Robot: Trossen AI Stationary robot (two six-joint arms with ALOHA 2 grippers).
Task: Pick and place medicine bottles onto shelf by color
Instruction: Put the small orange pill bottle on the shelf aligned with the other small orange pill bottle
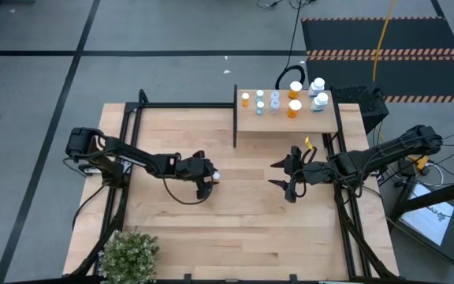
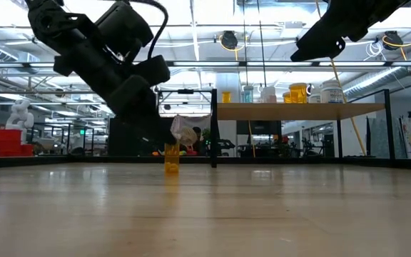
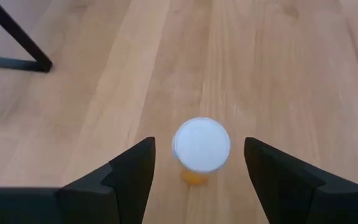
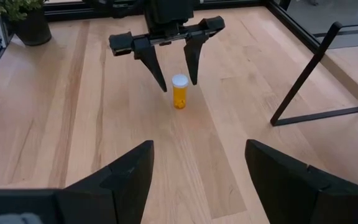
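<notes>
A small orange medicine bottle (image 3: 201,145) with a white cap stands upright on its base on the tabletop, left of centre. My left gripper (image 1: 210,180) is open and slants down over it. Its two fingers (image 3: 132,171) stand on either side of the cap without touching it, as the right wrist view of the bottle (image 4: 179,93) also shows. My right gripper (image 1: 286,177) hangs open above the table to the bottle's right, with nothing between its fingers. The shelf (image 1: 251,122) at the far side carries several orange and pale blue bottles (image 1: 294,108).
A potted plant (image 1: 128,252) sits at the table's near left corner. The shelf's black upright edge (image 1: 236,118) and slanting black leg (image 4: 309,81) stand between the table's middle and the shelf. Black frame rails (image 1: 124,134) run along the table's sides.
</notes>
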